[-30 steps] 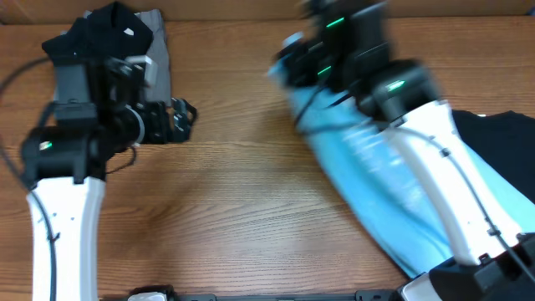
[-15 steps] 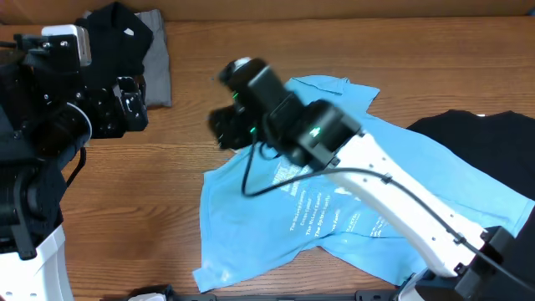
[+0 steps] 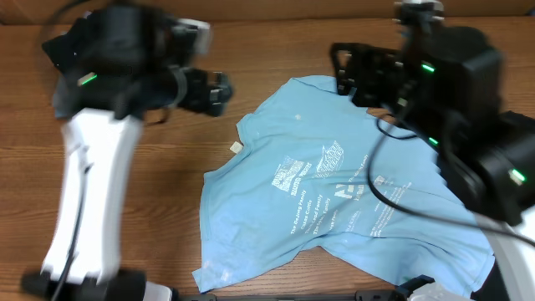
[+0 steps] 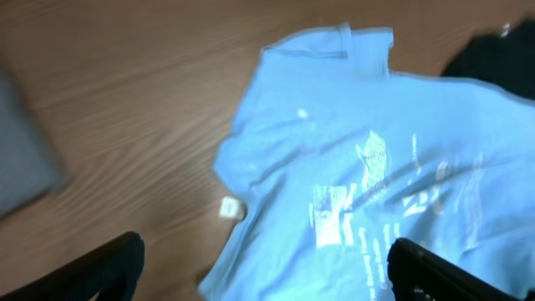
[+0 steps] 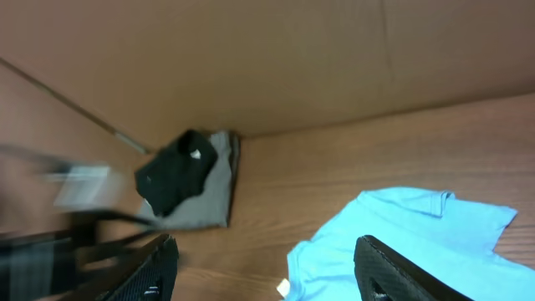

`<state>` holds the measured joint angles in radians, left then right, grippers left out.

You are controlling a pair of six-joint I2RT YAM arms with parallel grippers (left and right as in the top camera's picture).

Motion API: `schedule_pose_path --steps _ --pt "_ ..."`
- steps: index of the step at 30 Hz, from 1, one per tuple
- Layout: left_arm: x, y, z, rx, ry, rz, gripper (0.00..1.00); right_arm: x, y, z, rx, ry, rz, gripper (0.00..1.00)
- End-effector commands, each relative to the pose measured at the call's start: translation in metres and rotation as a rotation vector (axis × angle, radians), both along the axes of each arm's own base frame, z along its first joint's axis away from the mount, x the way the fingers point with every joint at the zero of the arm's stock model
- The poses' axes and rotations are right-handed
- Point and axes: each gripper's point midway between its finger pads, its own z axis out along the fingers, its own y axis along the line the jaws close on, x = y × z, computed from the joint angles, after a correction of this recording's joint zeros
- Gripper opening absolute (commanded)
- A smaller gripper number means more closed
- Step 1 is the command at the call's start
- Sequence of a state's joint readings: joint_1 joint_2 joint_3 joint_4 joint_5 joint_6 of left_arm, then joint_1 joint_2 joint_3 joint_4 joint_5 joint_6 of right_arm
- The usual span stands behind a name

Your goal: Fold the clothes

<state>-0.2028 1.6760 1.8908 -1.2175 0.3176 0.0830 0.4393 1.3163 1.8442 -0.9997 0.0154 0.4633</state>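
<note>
While the lettered light blue cotton T-shirt (image 3: 334, 192) lies spread on the brown wooden table (image 3: 159, 217), left gripper (image 4: 263, 255) hangs wide open and right gripper (image 5: 267, 255) part open, both empty, toward the far side.

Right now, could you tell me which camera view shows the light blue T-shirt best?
The overhead view: the light blue T-shirt lies almost whole, print included. The left wrist view shows most of it, blurred; the right wrist view only its collar end.

Left arm (image 3: 84, 192) & right arm (image 3: 458, 94): white tube links, black joints + wrist housings, sm green LEDs (image 3: 426, 68) lit, thin black cables (image 3: 370, 180) alongside. Fingers (image 4: 109, 267) plain black, blunt-ended.
</note>
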Motion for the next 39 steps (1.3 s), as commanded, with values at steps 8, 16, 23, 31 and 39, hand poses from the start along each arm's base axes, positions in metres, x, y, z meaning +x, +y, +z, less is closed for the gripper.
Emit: schedule_pose_path --steps 8,16,23,31,39 --pt "0.092 -0.069 -0.156 0.084 0.07 -0.116 0.82 -0.015 -0.013 -0.004 -0.012 0.043 -0.025 0.71" --pt "0.12 -0.106 -0.235 0.085 0.055 -0.164 0.84 -0.017 -0.023 -0.016 -0.056 0.082 -0.071 0.7" --pt "0.136 -0.12 -0.261 0.145 -0.018 -0.169 0.87 -0.019 -0.028 -0.023 -0.079 0.107 -0.087 0.71" --pt "0.132 -0.121 -0.304 0.169 0.032 -0.176 0.69 -0.025 -0.03 -0.033 -0.101 0.151 -0.087 0.7" --pt "0.126 -0.107 -0.311 0.226 0.071 -0.15 0.04 -0.027 -0.032 -0.037 -0.11 0.169 -0.087 0.7"
